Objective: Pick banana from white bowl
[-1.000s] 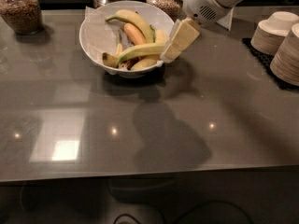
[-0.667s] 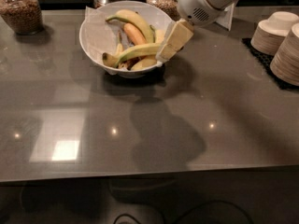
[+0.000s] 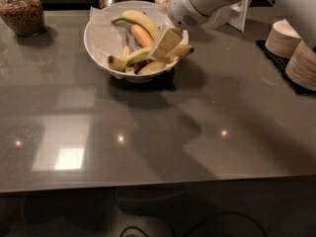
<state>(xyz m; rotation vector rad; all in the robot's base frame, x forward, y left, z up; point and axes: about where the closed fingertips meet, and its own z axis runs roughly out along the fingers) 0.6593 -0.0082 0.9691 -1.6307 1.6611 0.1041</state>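
Gripper (image 3: pixel 165 42), upper centre: had shifted leftward from the white bowl's (image 3: pixel 92 46) right rim onto the banana (image 3: pixel 134 57); grasp judged imminent; claw partly open, closing.

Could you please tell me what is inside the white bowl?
A paper liner and several bananas; the gripper, over the white bowl's right side, hides part of the long banana.

- view: one camera, set high on the near side of the table (image 3: pixel 158 147), facing down and across it at a slant.
- range: middling; near table edge low in frame, far edge at top.
- framing: white bowl (image 3: pixel 96 46) upper centre; gripper (image 3: pixel 166 42) enters from upper right, over the bowl's right side.
- margins: paper bowls (image 3: pixel 291 51) cut by right edge; jar (image 3: pixel 22 14) top left.
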